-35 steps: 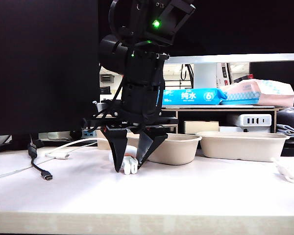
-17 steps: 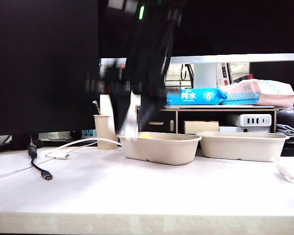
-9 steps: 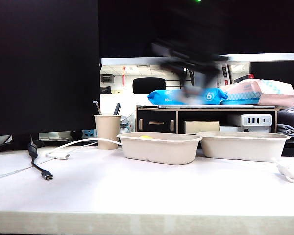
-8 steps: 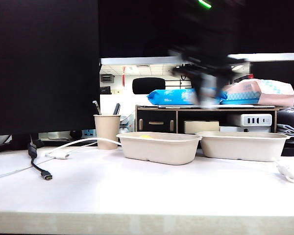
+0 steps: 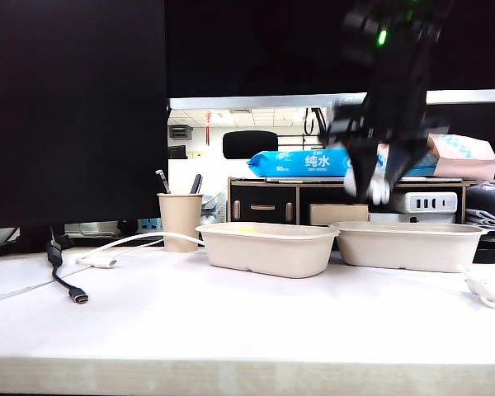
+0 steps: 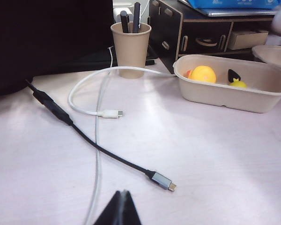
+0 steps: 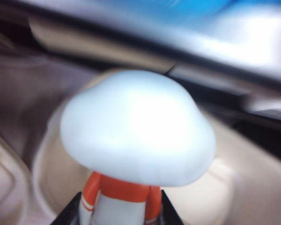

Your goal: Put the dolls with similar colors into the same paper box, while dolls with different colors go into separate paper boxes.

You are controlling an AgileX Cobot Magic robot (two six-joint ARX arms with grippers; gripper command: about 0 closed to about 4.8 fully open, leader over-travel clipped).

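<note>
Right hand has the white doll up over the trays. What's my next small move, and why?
Probably lower the right hand and release the white doll into the right-hand paper box: it hangs above that box, while the yellow duck and black-eared figure fill the other box.

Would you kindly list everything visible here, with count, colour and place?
Paper boxes: two, beige; left box, right box, side by side on the white table.
Duck: one, yellow, in left box.
Black-eared figure: one, yellow, in left box.
White figure: one, orange collar, held above right box.
Cup: one, beige, pens inside, left of boxes.
Cables: two white, one black, table left.
Wipes pack: one, blue, back shelf.
Right gripper: shut on white figure.
Left gripper: shut, low over table.
</note>
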